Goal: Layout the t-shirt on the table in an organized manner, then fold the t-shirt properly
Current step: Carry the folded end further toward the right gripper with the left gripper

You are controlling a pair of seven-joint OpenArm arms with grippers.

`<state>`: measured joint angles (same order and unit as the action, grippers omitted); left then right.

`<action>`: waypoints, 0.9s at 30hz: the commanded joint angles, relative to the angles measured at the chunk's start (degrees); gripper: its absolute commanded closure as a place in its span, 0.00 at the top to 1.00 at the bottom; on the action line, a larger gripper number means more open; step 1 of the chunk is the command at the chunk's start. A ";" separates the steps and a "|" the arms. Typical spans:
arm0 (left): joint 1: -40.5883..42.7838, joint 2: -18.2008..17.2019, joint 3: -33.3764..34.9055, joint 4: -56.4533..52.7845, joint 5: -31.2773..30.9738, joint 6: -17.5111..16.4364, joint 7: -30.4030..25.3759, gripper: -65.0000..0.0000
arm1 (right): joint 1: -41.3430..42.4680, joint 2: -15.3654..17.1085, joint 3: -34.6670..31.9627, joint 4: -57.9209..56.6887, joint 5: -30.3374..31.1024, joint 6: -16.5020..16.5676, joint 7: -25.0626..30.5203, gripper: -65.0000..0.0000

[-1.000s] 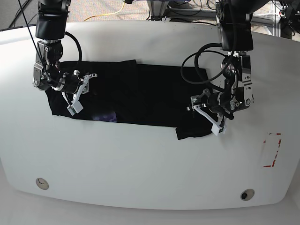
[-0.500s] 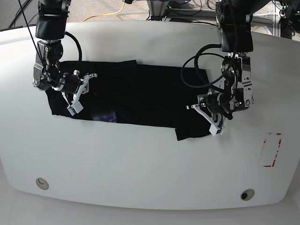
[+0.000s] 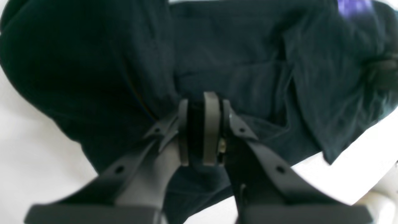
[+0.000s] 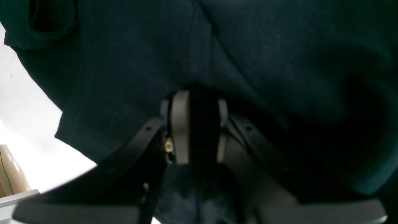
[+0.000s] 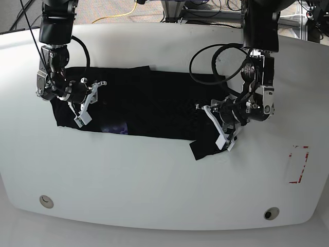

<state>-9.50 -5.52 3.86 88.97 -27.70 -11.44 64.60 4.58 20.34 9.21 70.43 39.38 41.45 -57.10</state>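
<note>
Already, in the left wrist view, the left gripper (image 3: 203, 133) pinches the t-shirt (image 3: 236, 62). In the right wrist view, the right gripper (image 4: 194, 130) clamps cloth too. From the base view, the shirt lies as a long band (folding unfinished, I judge) on the table (image 5: 154, 180), whose near side offers open room.

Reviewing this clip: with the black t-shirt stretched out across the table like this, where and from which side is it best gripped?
Probably at its two short ends, each approached from outside. The t-shirt lies as a long band on the table, so end grips let it be pulled taut. The left gripper is shut on the end with a loose flap; the right gripper is shut on the opposite end.
</note>
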 commanded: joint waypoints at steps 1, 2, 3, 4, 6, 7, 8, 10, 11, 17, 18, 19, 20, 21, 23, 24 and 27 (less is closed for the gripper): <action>-0.04 -0.59 1.11 1.80 -0.56 -1.52 -0.73 0.04 | -0.40 -0.25 -0.64 -0.68 -5.22 -1.45 -3.87 0.20; 0.22 -0.59 1.72 2.68 -0.56 -1.88 -0.73 0.03 | -0.40 -0.25 -0.64 -0.68 -5.22 -1.45 -3.87 0.20; 0.49 -0.77 2.52 3.38 -0.56 -2.05 -0.73 0.03 | -0.40 -0.25 -0.64 -0.68 -5.22 -1.45 -3.87 0.20; 0.66 -1.03 3.04 4.00 -0.56 -2.23 -0.73 0.03 | -0.40 -0.25 -0.64 -0.68 -5.22 -1.45 -3.87 0.20; 0.66 -1.38 4.10 5.05 -0.56 -2.58 -0.73 0.03 | -0.40 -0.25 -0.64 -0.68 -5.22 -1.45 -3.87 0.20; 0.75 -1.56 4.89 5.67 -0.56 -2.93 -0.73 0.03 | -0.40 -0.25 -0.64 -0.68 -5.22 -1.45 -3.87 0.20; 0.75 -1.65 5.50 6.02 -0.56 -3.20 -0.73 0.03 | -0.40 -0.25 -0.64 -0.68 -5.22 -1.45 -3.87 0.20; 0.75 -1.65 6.38 6.64 -0.56 -3.90 -0.73 0.03 | -0.40 -0.25 -0.64 -0.68 -5.22 -1.45 -3.87 0.20; 0.75 -1.65 6.56 6.72 -0.56 -4.07 -0.73 0.03 | -0.40 -0.25 -0.64 -0.68 -5.22 -1.45 -3.87 0.20; 0.66 -1.47 8.58 7.16 -0.56 -4.16 -0.73 0.03 | -0.40 -0.25 -0.64 -0.68 -5.22 -1.45 -3.87 0.20; 0.66 -1.47 8.85 7.08 -0.56 -4.16 -0.73 0.03 | -0.40 -0.25 -0.64 -0.68 -5.22 -1.45 -3.87 0.20; 0.49 -1.38 9.20 6.99 -0.56 -4.16 -0.73 0.03 | -0.40 -0.25 -0.64 -0.68 -5.22 -1.45 -3.87 0.20; 0.40 -1.38 9.55 6.90 -0.56 -4.16 -0.73 0.03 | -0.40 -0.25 -0.64 -0.68 -5.22 -1.45 -3.87 0.20; 0.31 -1.21 10.34 6.81 -0.56 -4.16 -0.73 0.03 | -0.40 -0.25 -0.64 -0.68 -5.22 -1.45 -3.87 0.20; 0.13 -0.50 11.13 6.64 -0.56 -4.16 -0.82 0.03 | -0.49 -0.25 -0.64 -0.68 -5.22 -1.45 -3.87 0.20; -0.04 0.46 11.75 6.28 -0.56 -4.16 -0.91 0.03 | -0.49 -0.25 -0.64 -0.68 -5.22 -1.45 -3.87 0.20; -1.27 1.96 12.45 4.88 -0.56 -4.34 -0.91 0.03 | -0.49 -0.25 -0.64 -0.68 -5.22 -1.45 -3.87 0.20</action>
<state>-8.60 -4.89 15.64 94.32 -27.42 -15.46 64.69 4.71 20.14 9.21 70.43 39.20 41.41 -56.99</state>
